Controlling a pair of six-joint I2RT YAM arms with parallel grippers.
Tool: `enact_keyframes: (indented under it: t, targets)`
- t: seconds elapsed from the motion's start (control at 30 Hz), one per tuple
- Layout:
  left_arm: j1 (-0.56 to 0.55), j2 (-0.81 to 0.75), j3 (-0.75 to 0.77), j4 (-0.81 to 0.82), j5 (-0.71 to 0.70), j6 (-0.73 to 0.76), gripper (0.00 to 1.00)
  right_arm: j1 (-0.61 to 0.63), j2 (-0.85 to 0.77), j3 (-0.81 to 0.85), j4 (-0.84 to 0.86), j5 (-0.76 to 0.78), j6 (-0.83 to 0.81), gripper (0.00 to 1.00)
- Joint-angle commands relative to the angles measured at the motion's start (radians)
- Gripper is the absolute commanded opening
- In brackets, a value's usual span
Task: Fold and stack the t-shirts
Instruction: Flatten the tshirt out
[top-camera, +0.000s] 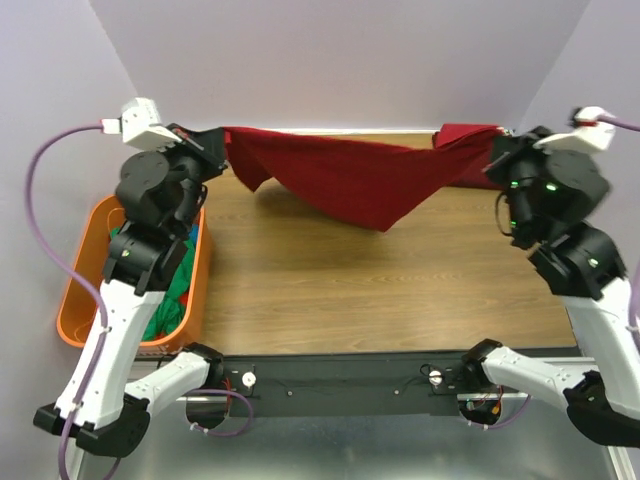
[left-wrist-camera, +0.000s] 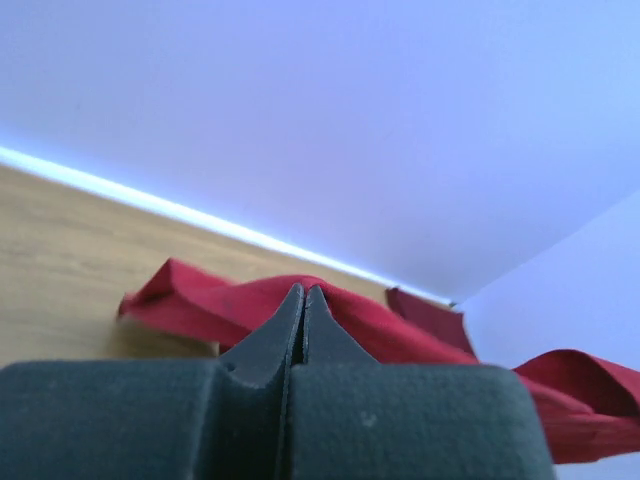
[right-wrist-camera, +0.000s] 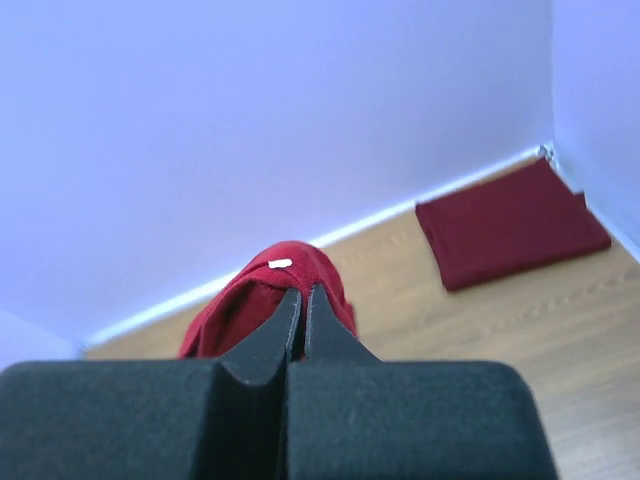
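Left gripper (left-wrist-camera: 303, 300): jaws pressed together, no gap visible between the fingers. Red cloth sits right at the tips, so I log it as clamped on the red tee (top-camera: 345, 180).

Right gripper (right-wrist-camera: 303, 300): jaws likewise clenched tight. A bunched corner of the same tee wraps over the tips, with a small white tag (right-wrist-camera: 280, 264) showing on top of the bunch.

Red tee: strung between the two grippers across the 12 o'clock edge of the table (top-camera: 350, 290), lifted off the wood. Its top edge sags a little in the middle. The lower body droops to a point at about 12 o'clock, slightly right of centre. I cannot tell whether that point touches the table. The cloth is creased and not folded.

Maroon tee (right-wrist-camera: 505, 225): folded into a flat rectangle, lying on the table in the far corner at about 1 o'clock, against the wall. It is well apart from the right gripper's tips.

Tub (top-camera: 75, 290): orange, at 9 o'clock off the left side of the table, partly hidden by the left arm. Green tees (top-camera: 170, 300) lie crumpled inside it.
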Motion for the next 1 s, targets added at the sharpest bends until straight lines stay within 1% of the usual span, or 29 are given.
enact_keyframes:
  t: [0.0,0.07,0.17,0.3,0.4,0.5,0.53,0.57,0.6,0.67,0.7,0.73,0.77,0.8,0.83,0.87,0.9,0.93,0.97]
  targets:
    - [0.007,-0.042,0.086,-0.04,-0.015,0.046,0.0,-0.004,-0.049,0.121,-0.012,0.084,-0.058,0.01]
    - [0.007,-0.057,0.147,-0.045,-0.014,0.06,0.0,-0.004,-0.057,0.164,-0.012,0.084,-0.075,0.01]
    - [0.007,-0.065,0.219,-0.048,-0.016,0.072,0.0,-0.004,-0.063,0.234,-0.01,0.041,-0.093,0.01]
    - [0.007,-0.051,0.268,-0.011,-0.036,0.088,0.0,-0.004,-0.043,0.279,0.007,-0.014,-0.098,0.01]
    - [0.007,-0.004,0.284,0.018,-0.027,0.092,0.0,-0.004,0.02,0.288,0.036,-0.045,-0.116,0.01]
    - [0.007,0.07,0.265,0.096,-0.015,0.089,0.0,-0.004,0.147,0.284,0.105,-0.075,-0.154,0.01]
    - [0.007,0.119,0.259,0.115,-0.011,0.088,0.0,-0.006,0.188,0.288,0.123,-0.075,-0.167,0.01]
    - [0.009,0.147,0.253,0.135,-0.011,0.086,0.0,-0.011,0.28,0.297,0.158,-0.092,-0.19,0.01]
    - [0.013,0.173,0.252,0.18,-0.007,0.089,0.0,-0.018,0.325,0.332,0.171,-0.113,-0.193,0.01]
    - [0.03,0.267,0.256,0.239,0.007,0.098,0.0,-0.099,0.418,0.386,0.197,-0.195,-0.172,0.01]
    - [0.043,0.305,0.267,0.286,0.021,0.099,0.0,-0.138,0.499,0.417,0.206,-0.298,-0.135,0.01]
    - [0.053,0.347,0.29,0.302,0.063,0.097,0.0,-0.191,0.546,0.478,0.224,-0.339,-0.122,0.01]
    - [0.087,0.439,0.357,0.317,0.087,0.102,0.0,-0.21,0.586,0.519,0.24,-0.362,-0.115,0.01]
    - [0.098,0.485,0.401,0.327,0.103,0.103,0.0,-0.224,0.674,0.564,0.256,-0.396,-0.121,0.01]
    - [0.113,0.535,0.455,0.333,0.142,0.103,0.0,-0.239,0.713,0.681,0.263,-0.404,-0.128,0.01]
    - [0.128,0.628,0.575,0.334,0.166,0.105,0.0,-0.244,0.751,0.742,0.267,-0.398,-0.142,0.01]
    - [0.153,0.674,0.643,0.324,0.188,0.111,0.0,-0.251,0.823,0.812,0.269,-0.391,-0.17,0.01]
    - [0.164,0.719,0.722,0.307,0.221,0.111,0.0,-0.262,0.848,0.872,0.27,-0.384,-0.181,0.01]
    - [0.176,0.798,0.876,0.293,0.241,0.109,0.0,-0.267,0.873,0.977,0.278,-0.376,-0.199,0.01]
